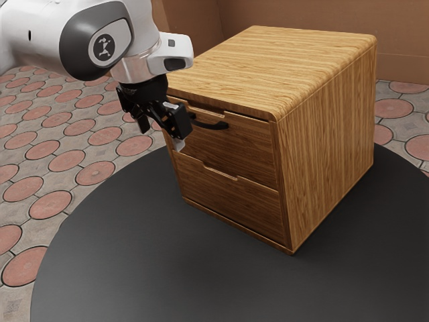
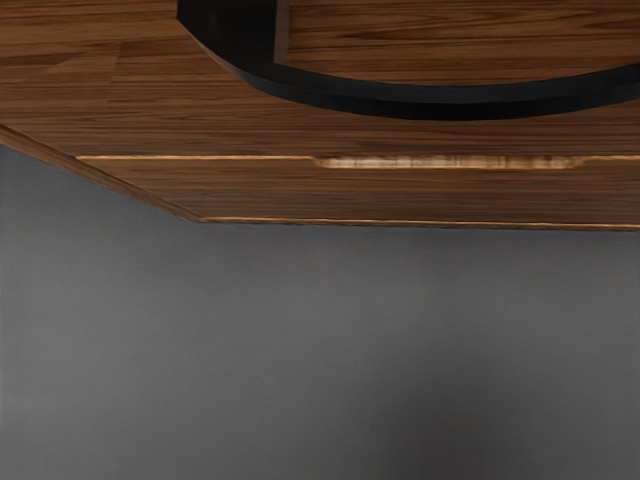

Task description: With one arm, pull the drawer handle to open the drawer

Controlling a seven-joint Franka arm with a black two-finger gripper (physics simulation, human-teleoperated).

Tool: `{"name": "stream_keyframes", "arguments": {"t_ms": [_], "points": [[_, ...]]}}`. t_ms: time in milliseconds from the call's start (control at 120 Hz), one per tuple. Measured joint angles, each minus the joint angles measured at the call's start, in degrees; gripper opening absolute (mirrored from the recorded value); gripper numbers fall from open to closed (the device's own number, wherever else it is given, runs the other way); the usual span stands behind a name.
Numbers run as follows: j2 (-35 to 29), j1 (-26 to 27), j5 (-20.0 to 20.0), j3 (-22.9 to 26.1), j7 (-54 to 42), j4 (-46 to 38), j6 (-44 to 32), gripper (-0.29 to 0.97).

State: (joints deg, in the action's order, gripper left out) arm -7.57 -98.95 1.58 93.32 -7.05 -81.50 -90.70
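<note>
Currently | gripper [image 1: 175, 127] hanging at the exterior view's left end of the black drawer handle [image 1: 211, 124], jaws' state impossible to tell | upper drawer [image 1: 248, 144] sitting flush with the lower drawer [image 1: 234, 191] | wooden cabinet [image 1: 322, 121] standing on the round black table [image 1: 167, 268], toward its far right

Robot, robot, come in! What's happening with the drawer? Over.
Gripper at the black handle, exterior view's left end. Top drawer looks shut. Nothing in the way.
</note>
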Motion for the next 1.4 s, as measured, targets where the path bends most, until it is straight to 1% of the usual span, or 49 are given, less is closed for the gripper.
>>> {"name": "stream_keyframes", "arguments": {"t_ms": [317, 367, 400, 492, 583, 658, 733, 800, 883, 917, 1042, 1192, 1275, 1400], "points": [[-0.05, 0.03, -0.14, -0.08, 0.05, 0.06, 0.01, 0.68], [-0.07, 0.09, -0.4, -0.66, 0.06, 0.4, 0.12, 0.68], [-0.08, 0.03, -0.52, -1.03, 0.06, 1.76, 0.6, 0.68], [-0.28, 0.02, -0.53, -1.33, 0.03, 10.6, 2.46, 0.68], [-0.53, 0.32, -0.4, -0.72, -1.07, 13.24, 3.7, 0.68], [-2.39, 0.64, 0.06, 0.15, -3.95, 12.1, 4.12, 0.68], [-5.61, 0.85, 0.55, 1.04, -6.96, 10.38, 3.94, 0.68], [-7.84, 0.97, 0.69, 1.28, -6.57, 9.86, 3.6, 0.68], [-8.68, 0.93, 0.45, 2.0, -1.6, 9.64, 2.93, 0.68], [-8.78, 0.89, -0.29, 2.1, 1.29, 9.61, 2.73, 0.68], [-8.88, 0.83, -5.59, 2.21, 14.85, 8.91, 2.2, 0.68], [-8.89, 0.72, -10.17, 2.16, 31.43, 7.87, 1.9, 0.68], [-9.03, 0.81, -11.46, 2.07, 40.0, 7.73, 1.88, 0.68], [-9.14, 1.56, -12.22, 1.55, 51.65, 7.91, 2.78, 0.68]]}}
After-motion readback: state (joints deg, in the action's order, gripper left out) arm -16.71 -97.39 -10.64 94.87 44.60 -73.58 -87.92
